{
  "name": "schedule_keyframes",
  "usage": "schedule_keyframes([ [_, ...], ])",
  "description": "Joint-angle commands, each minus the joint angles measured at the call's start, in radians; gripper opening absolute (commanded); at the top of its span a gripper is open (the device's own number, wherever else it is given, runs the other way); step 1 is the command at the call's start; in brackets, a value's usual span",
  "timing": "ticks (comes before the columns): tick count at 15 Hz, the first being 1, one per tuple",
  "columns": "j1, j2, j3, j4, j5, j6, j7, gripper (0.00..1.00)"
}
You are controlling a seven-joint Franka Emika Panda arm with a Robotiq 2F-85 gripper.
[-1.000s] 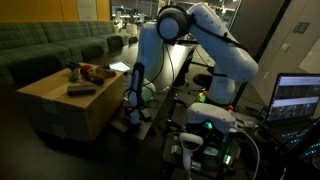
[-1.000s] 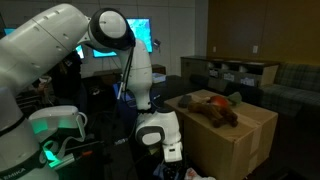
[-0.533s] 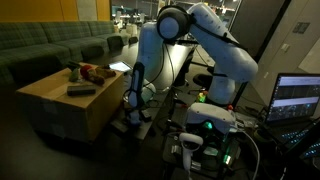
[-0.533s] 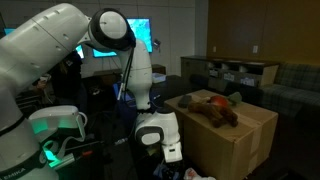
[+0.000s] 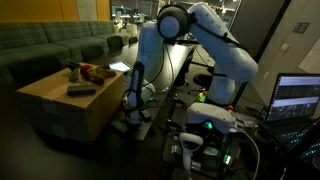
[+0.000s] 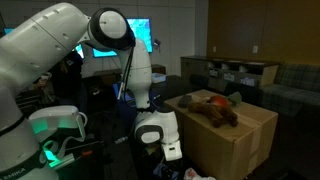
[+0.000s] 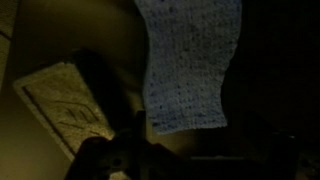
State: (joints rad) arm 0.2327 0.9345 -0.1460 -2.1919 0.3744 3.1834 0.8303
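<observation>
Knitted cloth (image 7: 190,65) runs lengthwise top-to-bottom in wrist view.

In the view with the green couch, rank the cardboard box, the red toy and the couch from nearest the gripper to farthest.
1. Cardboard box, right beside the gripper.
2. Red toy, on the box's top.
3. Green couch, behind the box, at the back.

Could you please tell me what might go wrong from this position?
1. The gripper hangs low, close beside the box; a sideways swing might bump it and shake the items on top.
2. The wrist view is dark and the cloth fills much of it, so the jaws' state is unclear and any grasp would be hard to judge.
</observation>
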Motion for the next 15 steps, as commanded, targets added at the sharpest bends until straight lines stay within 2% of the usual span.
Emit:
schedule_keyframes([
  [1, -0.012, -0.046, 0.022, -0.026, 0.006, -0.031, -0.042, 1.00],
  [8, 0.012, -0.076, 0.012, -0.057, -0.001, -0.096, -0.056, 1.00],
  [15, -0.001, -0.078, 0.063, -0.062, 0.005, -0.084, -0.069, 1.00],
])
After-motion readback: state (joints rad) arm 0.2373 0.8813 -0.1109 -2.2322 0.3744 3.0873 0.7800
